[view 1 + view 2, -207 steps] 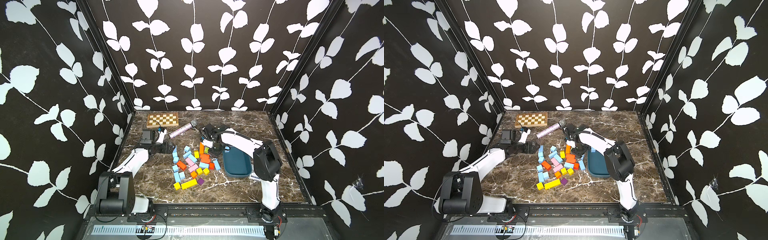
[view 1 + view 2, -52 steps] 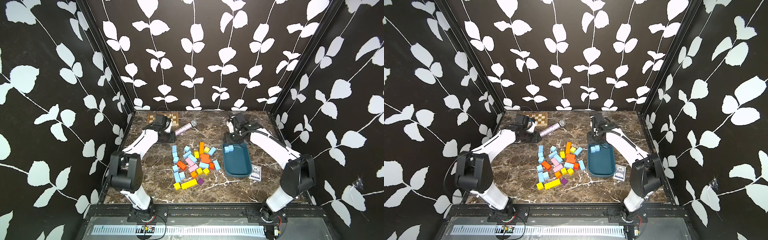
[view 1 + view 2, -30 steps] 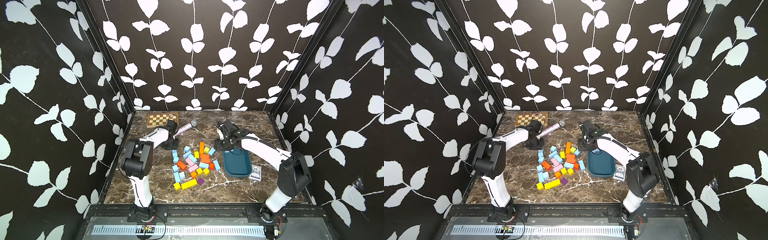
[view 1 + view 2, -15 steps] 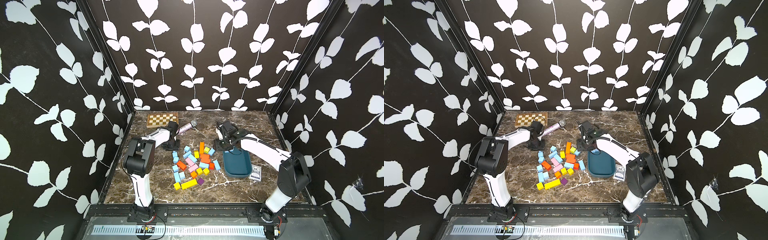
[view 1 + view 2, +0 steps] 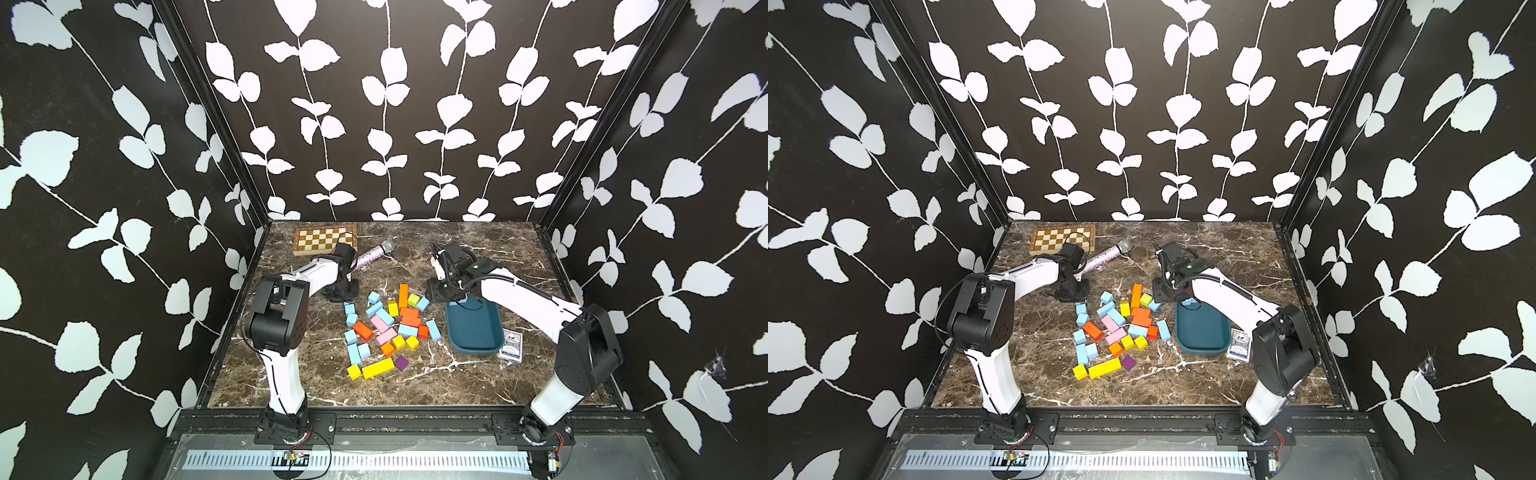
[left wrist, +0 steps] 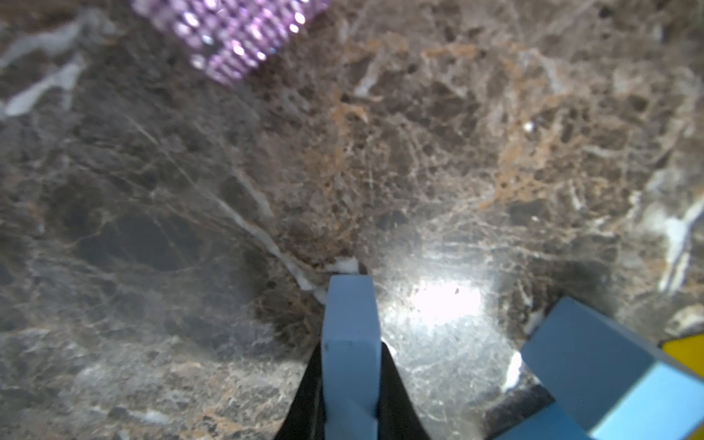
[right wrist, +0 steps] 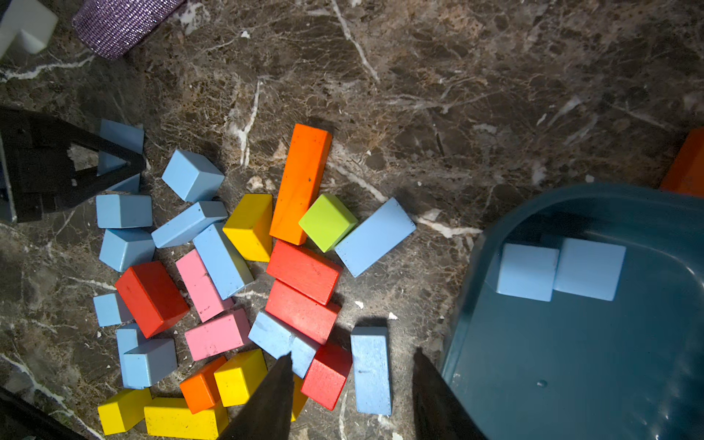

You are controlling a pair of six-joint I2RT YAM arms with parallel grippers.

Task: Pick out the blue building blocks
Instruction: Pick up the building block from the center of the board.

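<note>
The blue building blocks (image 5: 385, 316) lie mixed with pink, yellow, orange, red and green ones in a pile mid-table in both top views. Two blue cubes (image 7: 527, 272) rest in the dark teal tray (image 5: 494, 345). My left gripper (image 6: 350, 354) is down at the pile's far left corner (image 5: 343, 291), shut on a blue block (image 6: 350, 312) that stands upright between its black jaws. My right gripper (image 7: 352, 381) hangs open between pile and tray (image 5: 446, 291), with a blue bar (image 7: 371, 369) lying below the gap between its fingers.
A chessboard (image 5: 325, 240) lies at the back left, and a purple glitter microphone (image 5: 372, 254) lies just behind my left gripper. A card deck (image 5: 511, 345) sits right of the tray. Black leaf-patterned walls close in the marble table on three sides.
My left gripper has closed on a blue block at the pile's far left corner. The right gripper came from over the tray toward the pile and has stayed open, nearly still.
</note>
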